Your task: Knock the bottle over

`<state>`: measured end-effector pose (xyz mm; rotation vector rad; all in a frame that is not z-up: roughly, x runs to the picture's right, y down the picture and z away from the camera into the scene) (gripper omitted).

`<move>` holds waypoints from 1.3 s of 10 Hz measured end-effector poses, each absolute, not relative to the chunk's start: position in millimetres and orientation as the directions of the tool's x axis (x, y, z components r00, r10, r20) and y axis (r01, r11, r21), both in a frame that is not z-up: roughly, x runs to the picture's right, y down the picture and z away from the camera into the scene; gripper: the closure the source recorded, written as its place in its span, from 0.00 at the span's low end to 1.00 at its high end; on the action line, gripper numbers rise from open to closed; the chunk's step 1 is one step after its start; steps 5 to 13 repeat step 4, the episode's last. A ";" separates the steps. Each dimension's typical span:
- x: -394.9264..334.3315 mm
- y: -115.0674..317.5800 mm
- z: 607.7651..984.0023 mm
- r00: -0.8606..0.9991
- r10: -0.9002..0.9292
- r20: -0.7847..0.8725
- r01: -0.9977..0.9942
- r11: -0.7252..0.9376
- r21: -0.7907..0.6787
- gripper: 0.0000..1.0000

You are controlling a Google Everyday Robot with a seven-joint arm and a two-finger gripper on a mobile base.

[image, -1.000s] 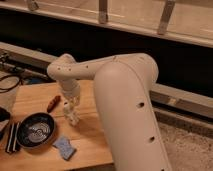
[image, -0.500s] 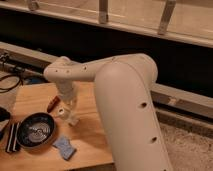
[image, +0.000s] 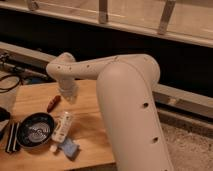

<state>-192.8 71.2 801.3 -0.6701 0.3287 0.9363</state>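
Below the end effector (image: 68, 95), the bottle (image: 62, 126) lies toppled.

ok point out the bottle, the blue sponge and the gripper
bottle (image: 62, 126): camera view, middle of its lying body
blue sponge (image: 69, 148): camera view, its top face
gripper (image: 68, 96): camera view, lower end, above the table

arm (image: 125, 85): my thick, rounded, cream-white shell, dotted with small dark screw holes
gripper (image: 67, 95): my pale, stubby end above the worktop's middle
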 end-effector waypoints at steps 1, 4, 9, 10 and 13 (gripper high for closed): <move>-194.7 69.8 801.0 0.569 0.627 -0.532 -0.822 0.413 -0.392 1.00; -194.4 53.6 805.1 0.578 0.640 -0.506 -0.815 0.419 -0.401 1.00; -194.4 53.6 805.1 0.578 0.640 -0.506 -0.815 0.419 -0.401 1.00; -194.4 53.6 805.1 0.578 0.640 -0.506 -0.815 0.419 -0.401 1.00; -194.4 53.6 805.1 0.578 0.640 -0.506 -0.815 0.419 -0.401 1.00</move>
